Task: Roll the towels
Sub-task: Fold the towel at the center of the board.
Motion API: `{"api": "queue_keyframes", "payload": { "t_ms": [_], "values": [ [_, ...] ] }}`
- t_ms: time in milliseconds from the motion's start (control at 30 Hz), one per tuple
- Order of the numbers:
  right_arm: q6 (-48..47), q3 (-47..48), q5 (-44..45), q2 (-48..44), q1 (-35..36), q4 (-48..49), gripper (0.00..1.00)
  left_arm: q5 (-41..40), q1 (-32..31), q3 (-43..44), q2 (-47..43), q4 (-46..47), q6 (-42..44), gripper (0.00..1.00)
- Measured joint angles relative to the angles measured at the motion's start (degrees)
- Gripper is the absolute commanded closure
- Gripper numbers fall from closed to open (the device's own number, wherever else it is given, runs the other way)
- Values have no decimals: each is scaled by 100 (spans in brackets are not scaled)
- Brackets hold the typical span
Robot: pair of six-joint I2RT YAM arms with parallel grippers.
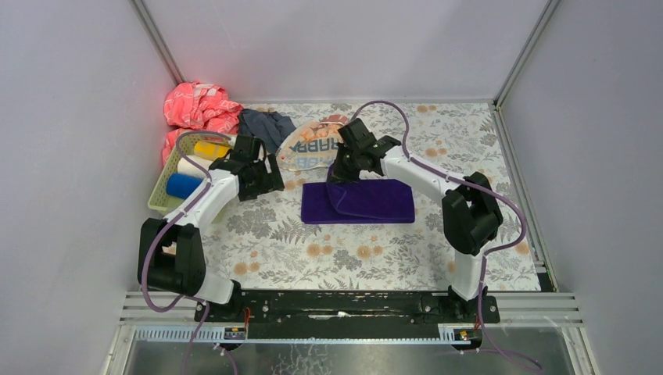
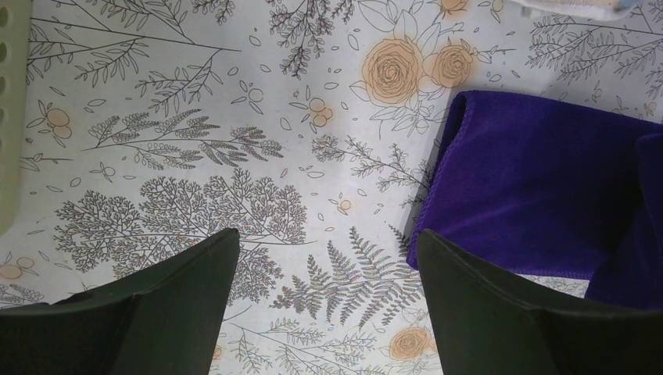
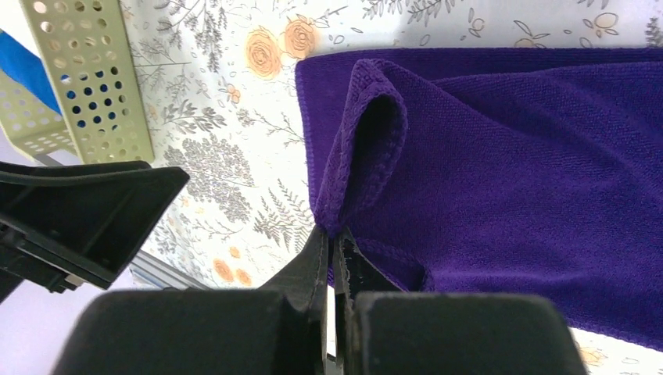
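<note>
Black fingers of the right hand (image 3: 331, 248) are pressed tight together on a hem of the purple towel (image 3: 508, 195), and the pinched edge stands up in a small loop above the rest of the cloth. That towel lies folded in a flat strip on the floral covering (image 1: 352, 250) of the bench, about mid-way across it. Just off the towel's left end hovers the left hand (image 2: 327, 238), its jaws wide apart and holding nothing, with only printed ferns and roses beneath them. Beyond the purple towel lies the cream towel (image 1: 309, 150); its print reads "RABB" (the remaining letters are hidden by the right arm). A dark grey-blue towel (image 1: 266, 125) is bunched beside it, next to a crumpled pink cloth (image 1: 199, 105) in the far left corner. At the left edge, a pale green perforated basket (image 1: 159, 199) holds a yellow roll (image 1: 211, 148), a white roll (image 1: 190, 166) and a blue roll (image 1: 183, 185).
</note>
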Motion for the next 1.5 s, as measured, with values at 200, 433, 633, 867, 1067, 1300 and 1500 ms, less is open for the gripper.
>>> {"api": "queue_keyframes", "payload": {
  "t_ms": [200,433,633,867,1067,1300,1500],
  "values": [
    [273,2,157,96,107,297,100,42,-11,-17,11,4,2,17],
    [474,2,105,651,164,693,100,85,-20,-20,39,4,0,18],
    [573,2,-44,1016,254,822,100,92,-35,-24,50,4,2,18],
    [579,2,-168,1034,313,870,99,114,-52,-26,96,7,2,18],
    [557,2,-214,1034,334,901,80,133,-74,-26,116,7,0,18],
    [455,125,-629,1176,345,1176,50,133,-98,-26,118,7,2,18],
    [39,105,-953,1097,350,1403,44,151,-131,-26,118,9,2,18]
  ]
}}
